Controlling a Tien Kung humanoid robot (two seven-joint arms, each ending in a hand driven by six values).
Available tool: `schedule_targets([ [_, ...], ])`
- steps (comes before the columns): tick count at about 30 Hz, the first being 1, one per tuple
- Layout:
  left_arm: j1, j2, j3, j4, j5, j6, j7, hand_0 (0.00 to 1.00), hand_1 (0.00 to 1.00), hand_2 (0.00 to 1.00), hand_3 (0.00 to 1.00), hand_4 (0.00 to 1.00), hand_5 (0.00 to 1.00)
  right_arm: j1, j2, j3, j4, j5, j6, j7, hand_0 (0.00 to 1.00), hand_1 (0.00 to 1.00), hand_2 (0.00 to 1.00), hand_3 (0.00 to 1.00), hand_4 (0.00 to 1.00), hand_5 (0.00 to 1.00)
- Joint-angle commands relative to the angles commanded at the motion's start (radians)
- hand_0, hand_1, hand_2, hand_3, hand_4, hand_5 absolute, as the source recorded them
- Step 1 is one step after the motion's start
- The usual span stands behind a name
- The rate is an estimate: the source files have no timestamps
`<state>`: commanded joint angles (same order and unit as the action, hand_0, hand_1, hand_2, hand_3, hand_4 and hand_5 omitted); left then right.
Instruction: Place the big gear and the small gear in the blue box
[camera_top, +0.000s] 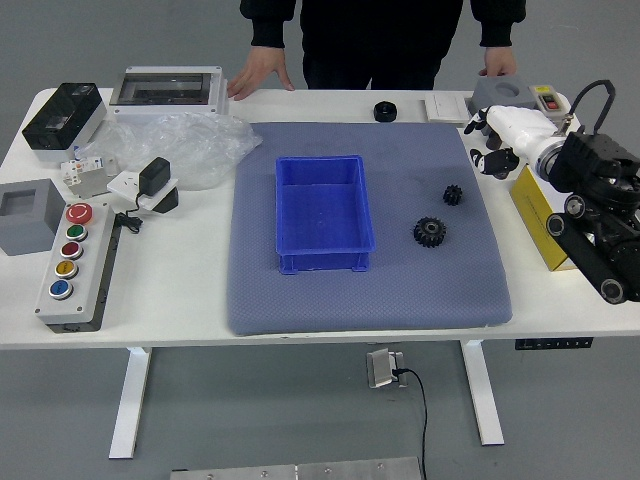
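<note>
Clock directions taken from the centre of the blue box (323, 263), 12 at the table's far side. Box upright on the grey-blue mat (370, 300), its visible interior bare. Big gear (430, 232), black, lies flat on the mat just past 3 o'clock. Small gear (453, 195), also black, on the mat slightly before 3; from it, the big gear sits near 7. The two are close together, apart, both outside the box.

Right hand (500, 142): over the mat's edge, between 1 and 2 o'clock from the small gear. Fingers part-way open, loosely bent; nothing seen in hold; no contact with either gear. Its arm comes in over the yellow carton (540, 225) at 3.

Person at the far side. One hand (262, 70) rests on the table edge at 11, fingers spread; the other hand (497, 60), between 1 and 2, is by a grey block (500, 93), contact unclear.

Five-button control box (75, 265) between 8 and 9. Black round part (385, 111) at 1.
</note>
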<state>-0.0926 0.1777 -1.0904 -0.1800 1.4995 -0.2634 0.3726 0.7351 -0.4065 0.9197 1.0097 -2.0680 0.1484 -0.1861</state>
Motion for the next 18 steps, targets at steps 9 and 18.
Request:
schedule_targets([
  [9,0.001,-0.002,0.0,0.0,0.0,-0.001,0.0,0.854,0.837,0.837,0.844,0.762,0.396,0.038,0.035,-0.063,-0.069,-0.044,0.026,-0.002,0.805,0.707,0.802,0.834,0.592,0.093],
  [18,0.002,-0.003,0.0,0.0,0.002,-0.001,0.0,0.854,0.837,0.837,0.844,0.762,0.396,0.071,0.087,-0.083,-0.18,-0.054,0.028,0.002,0.807,0.708,0.822,0.845,0.609,0.078],
])
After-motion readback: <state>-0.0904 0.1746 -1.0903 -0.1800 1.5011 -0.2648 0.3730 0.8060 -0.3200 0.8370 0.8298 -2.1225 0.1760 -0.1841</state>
